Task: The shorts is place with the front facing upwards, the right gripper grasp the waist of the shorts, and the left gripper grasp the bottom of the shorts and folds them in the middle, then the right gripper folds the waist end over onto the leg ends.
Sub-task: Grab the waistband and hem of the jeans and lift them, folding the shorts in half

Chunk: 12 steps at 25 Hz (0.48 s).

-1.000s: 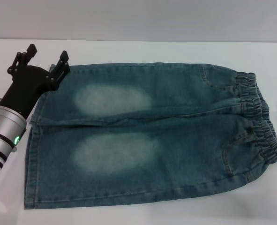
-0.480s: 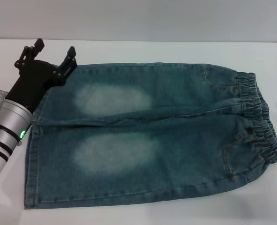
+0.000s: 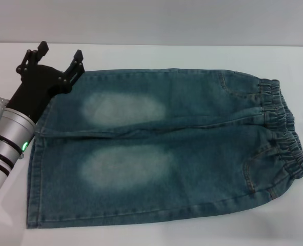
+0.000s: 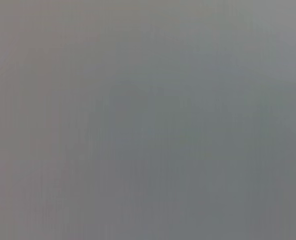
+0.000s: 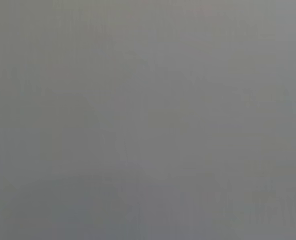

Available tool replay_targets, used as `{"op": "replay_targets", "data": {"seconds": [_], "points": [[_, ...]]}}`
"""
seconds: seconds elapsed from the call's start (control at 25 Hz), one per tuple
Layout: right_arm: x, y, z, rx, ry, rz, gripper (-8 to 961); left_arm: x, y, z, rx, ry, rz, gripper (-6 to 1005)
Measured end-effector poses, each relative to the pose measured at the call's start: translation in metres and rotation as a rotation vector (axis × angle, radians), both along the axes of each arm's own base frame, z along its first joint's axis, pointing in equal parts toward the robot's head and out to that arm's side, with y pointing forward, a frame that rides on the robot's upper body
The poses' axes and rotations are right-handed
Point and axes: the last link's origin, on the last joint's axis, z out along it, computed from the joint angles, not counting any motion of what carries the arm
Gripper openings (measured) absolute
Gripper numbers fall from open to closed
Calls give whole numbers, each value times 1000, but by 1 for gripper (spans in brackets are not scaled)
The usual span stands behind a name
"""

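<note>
The blue-green denim shorts (image 3: 161,148) lie flat on the white table, front up, a pale oval patch on each leg. The gathered waist of the shorts (image 3: 284,133) is at the right. The bottom of the shorts, the two straight leg ends (image 3: 36,169), is at the left. My left gripper (image 3: 59,54) hovers open over the far left corner of the shorts, one fingertip (image 3: 78,54) above the far leg's hem corner, nothing between the fingers. The right gripper is out of view. Both wrist views show only flat grey.
The white table (image 3: 151,56) runs around the shorts, with a grey wall behind its far edge. The silver left arm (image 3: 5,138) with its green light comes in from the lower left.
Over the last second the left gripper moved up and slightly right toward the far left corner of the shorts. In the last half second it hardly moved. The shorts lie unchanged.
</note>
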Motion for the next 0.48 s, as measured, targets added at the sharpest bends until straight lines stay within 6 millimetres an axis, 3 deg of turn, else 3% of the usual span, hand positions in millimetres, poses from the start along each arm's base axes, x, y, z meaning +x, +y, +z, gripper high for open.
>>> {"op": "replay_targets", "data": {"seconds": [0.48], "points": [[-1,0,0,3,7,3,756,-1,-1,-1,-4,-4,3,830]]}}
